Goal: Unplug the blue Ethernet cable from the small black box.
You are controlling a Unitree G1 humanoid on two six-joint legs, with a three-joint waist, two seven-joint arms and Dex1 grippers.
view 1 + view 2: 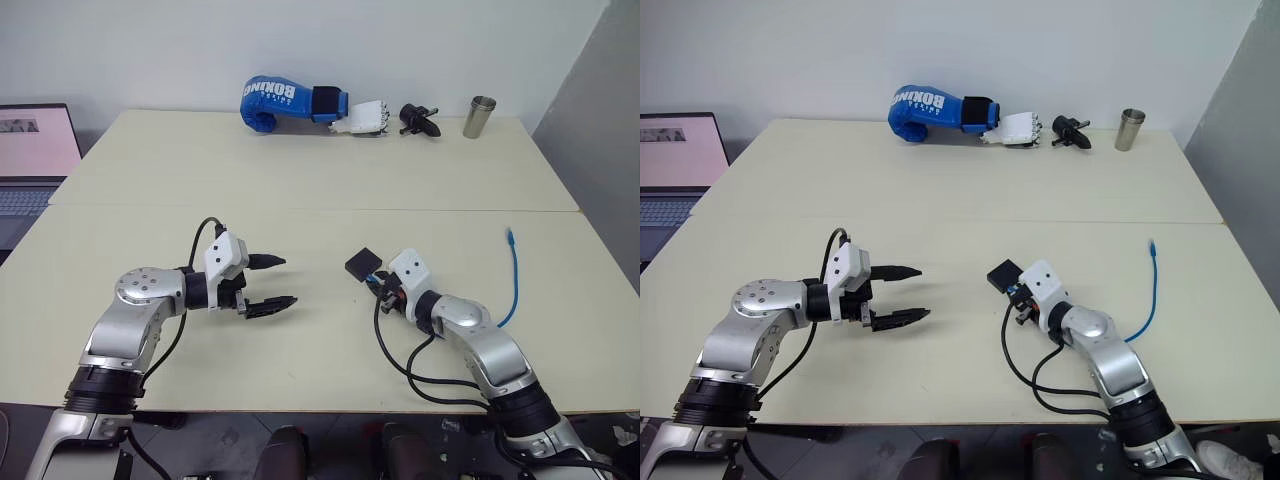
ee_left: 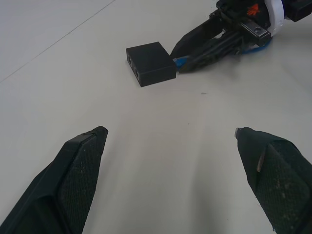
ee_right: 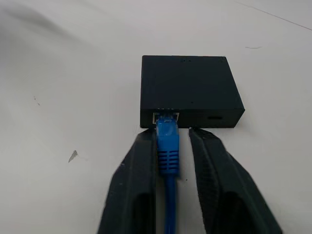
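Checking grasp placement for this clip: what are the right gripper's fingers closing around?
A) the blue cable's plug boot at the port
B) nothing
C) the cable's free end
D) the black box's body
A: the right gripper flanks the blue Ethernet cable where it enters the small black box.

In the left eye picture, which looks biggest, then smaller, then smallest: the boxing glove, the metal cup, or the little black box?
1. Boxing glove, clearly biggest.
2. Metal cup and black box: they look about alike, and the box sits nearer the camera, so I won't rank them.

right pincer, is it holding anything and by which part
The right pincer is still closing on the blue Ethernet cable at its plug boot, right against the small black box. The left pincer is open, holding nothing.
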